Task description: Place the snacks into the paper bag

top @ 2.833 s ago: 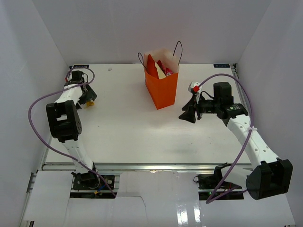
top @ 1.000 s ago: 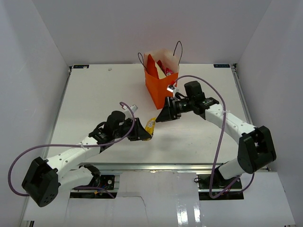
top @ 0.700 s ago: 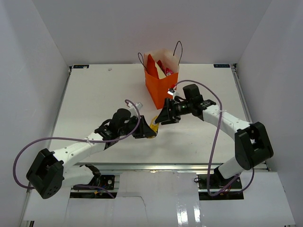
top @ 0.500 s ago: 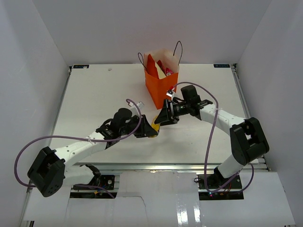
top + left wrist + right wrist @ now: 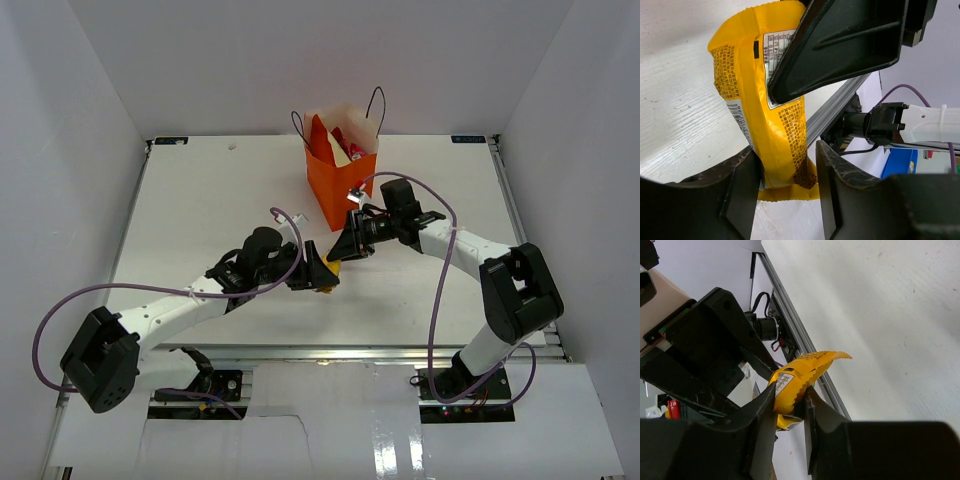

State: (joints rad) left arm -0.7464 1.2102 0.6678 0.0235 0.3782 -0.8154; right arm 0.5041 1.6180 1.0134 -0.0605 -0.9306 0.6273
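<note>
A yellow snack packet [image 5: 328, 268] hangs in mid-air over the table's middle, between my two grippers. My right gripper [image 5: 790, 395] is shut on the packet's [image 5: 800, 375] serrated upper end. My left gripper [image 5: 787, 152] stands open around the packet's [image 5: 765, 110] lower end, with a thin gap showing at one finger. In the top view the left gripper [image 5: 318, 272] and right gripper [image 5: 345, 248] almost touch. The orange paper bag [image 5: 343, 190] stands upright just behind them. It holds a cream-and-orange chip bag [image 5: 322, 135] and a red-pink packet [image 5: 345, 140].
The white table [image 5: 220, 200] is boxed in by white walls on three sides. A metal rail [image 5: 320, 350] runs along its near edge. Purple cables [image 5: 440, 280] loop off both arms. The bag's black cord handles [image 5: 376, 105] stick up above its rim.
My left arm brought the yellow packet up to the right gripper. The right jaws closed on its upper end, and the left jaws widened from their grip.
</note>
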